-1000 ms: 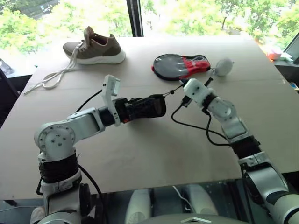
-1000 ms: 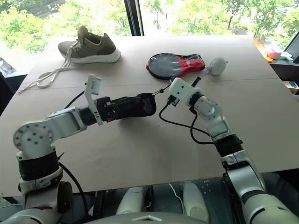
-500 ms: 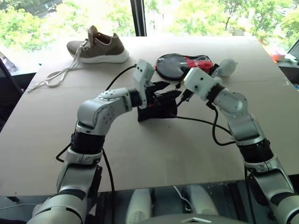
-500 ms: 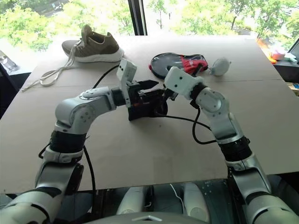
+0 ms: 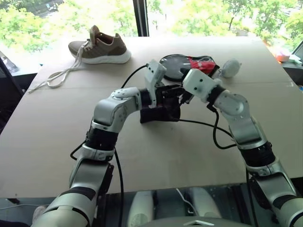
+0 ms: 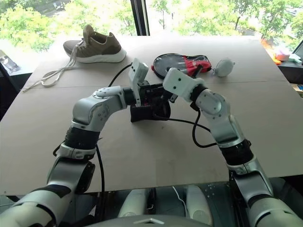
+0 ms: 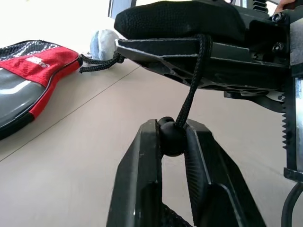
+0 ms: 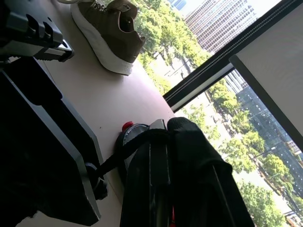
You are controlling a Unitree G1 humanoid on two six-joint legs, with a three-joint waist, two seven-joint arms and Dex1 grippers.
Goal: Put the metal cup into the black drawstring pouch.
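Pouch (image 5: 160, 113) toggle (image 7: 171, 137) between left fingers (image 7: 142, 170)

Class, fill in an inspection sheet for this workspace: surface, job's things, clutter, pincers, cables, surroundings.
Surface: tan table, flat.
Job's things: black drawstring pouch at centre, between the arms.
Clutter: shoe, racket case and ball towards the far edge.
Grippers: left pincer shut on the pouch's toggle; right pincer shut on the pouch's cord.
Cables: black cable looping beside the right arm.
Surroundings: window, trees outside.
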